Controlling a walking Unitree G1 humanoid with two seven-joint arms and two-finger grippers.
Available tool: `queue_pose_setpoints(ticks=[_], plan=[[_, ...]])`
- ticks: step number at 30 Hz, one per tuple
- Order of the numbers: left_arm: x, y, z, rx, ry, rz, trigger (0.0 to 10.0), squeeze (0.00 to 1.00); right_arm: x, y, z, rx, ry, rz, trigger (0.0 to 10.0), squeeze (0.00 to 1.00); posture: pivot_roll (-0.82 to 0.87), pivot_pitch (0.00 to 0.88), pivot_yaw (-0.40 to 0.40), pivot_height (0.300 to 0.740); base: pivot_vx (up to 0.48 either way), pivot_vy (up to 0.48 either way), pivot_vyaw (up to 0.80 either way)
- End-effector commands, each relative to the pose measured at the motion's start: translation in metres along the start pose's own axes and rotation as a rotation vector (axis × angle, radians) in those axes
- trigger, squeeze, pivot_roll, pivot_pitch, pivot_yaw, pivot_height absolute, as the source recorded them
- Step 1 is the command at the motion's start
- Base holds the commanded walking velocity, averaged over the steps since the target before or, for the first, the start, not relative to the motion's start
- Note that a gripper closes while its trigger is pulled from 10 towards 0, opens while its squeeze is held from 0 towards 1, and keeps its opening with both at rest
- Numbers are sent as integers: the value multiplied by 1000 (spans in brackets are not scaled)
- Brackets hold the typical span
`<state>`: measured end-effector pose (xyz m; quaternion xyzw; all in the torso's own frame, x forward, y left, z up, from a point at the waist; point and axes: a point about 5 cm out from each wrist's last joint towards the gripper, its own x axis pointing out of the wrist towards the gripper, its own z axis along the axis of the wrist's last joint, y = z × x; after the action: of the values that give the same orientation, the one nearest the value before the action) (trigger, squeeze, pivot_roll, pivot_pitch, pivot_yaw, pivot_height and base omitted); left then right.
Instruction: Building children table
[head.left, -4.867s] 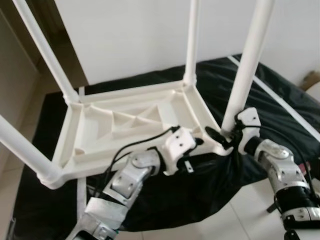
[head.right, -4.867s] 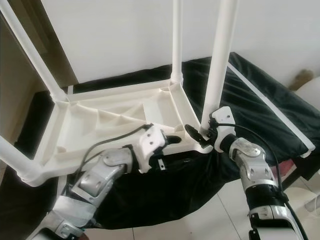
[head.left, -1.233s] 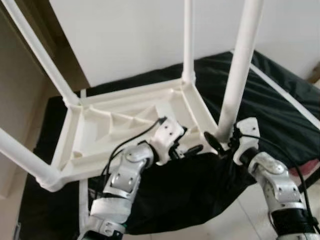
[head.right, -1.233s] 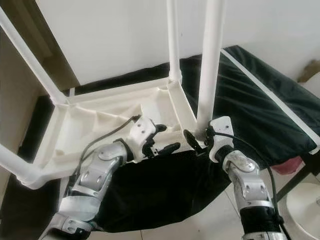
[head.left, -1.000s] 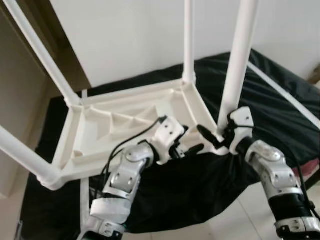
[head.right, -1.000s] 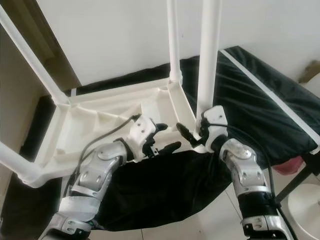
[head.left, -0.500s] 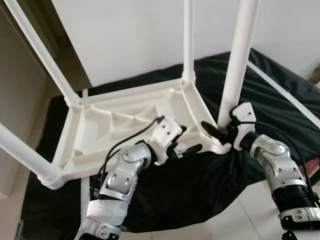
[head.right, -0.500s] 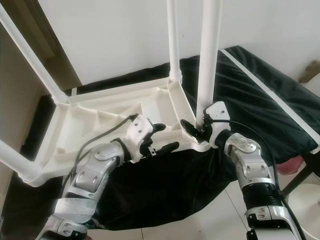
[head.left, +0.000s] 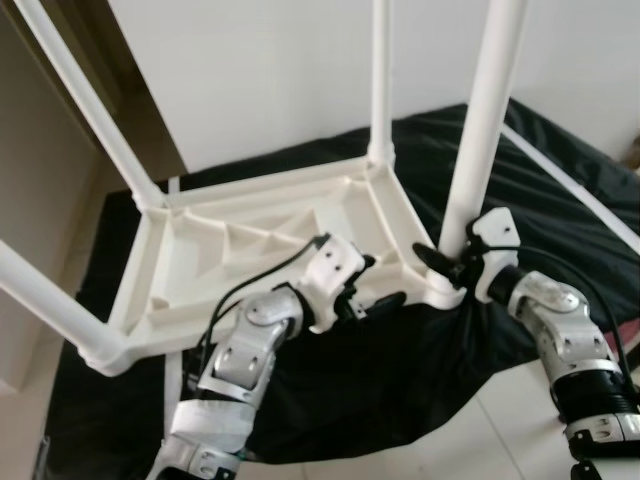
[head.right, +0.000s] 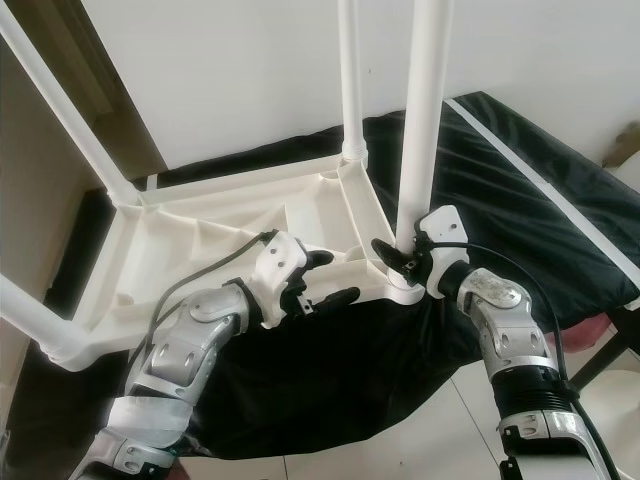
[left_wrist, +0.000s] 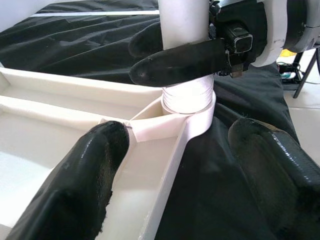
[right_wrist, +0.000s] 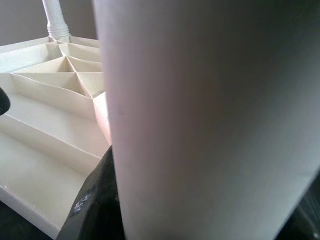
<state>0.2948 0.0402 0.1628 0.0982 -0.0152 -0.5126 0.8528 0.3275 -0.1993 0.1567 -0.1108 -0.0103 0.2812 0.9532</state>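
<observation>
A white plastic children's table lies upside down on a black sheet spread over a raised surface, its ribbed underside facing up and its four white tube legs rising from the corner sockets. The right gripper is clamped around the base of the near right table leg, just above its corner socket, one black finger lying across the front of the tube. The left gripper sits at the table's near edge close beside that corner, its two fingers spread wide with one over the inside of the rim and the other over the black sheet, holding nothing
</observation>
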Motion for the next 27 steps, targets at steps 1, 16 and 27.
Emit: queue_pose_setpoints(ticks=[1,16,27], plan=[[-1,0,2,11,3,-19,10000,0,0,4,-14,28,72,-21,10000,0,-42,0,135,740,0,0,0],[-1,-6,-1,-6,5,-34,10000,0,13,27,-20,97,116,-268,10000,0,-54,0,132,740,0,0,0],[0,-10,-4,-21,7,-47,10000,0,4,40,-22,185,144,-612,10000,0,-58,6,114,740,0,0,0]])
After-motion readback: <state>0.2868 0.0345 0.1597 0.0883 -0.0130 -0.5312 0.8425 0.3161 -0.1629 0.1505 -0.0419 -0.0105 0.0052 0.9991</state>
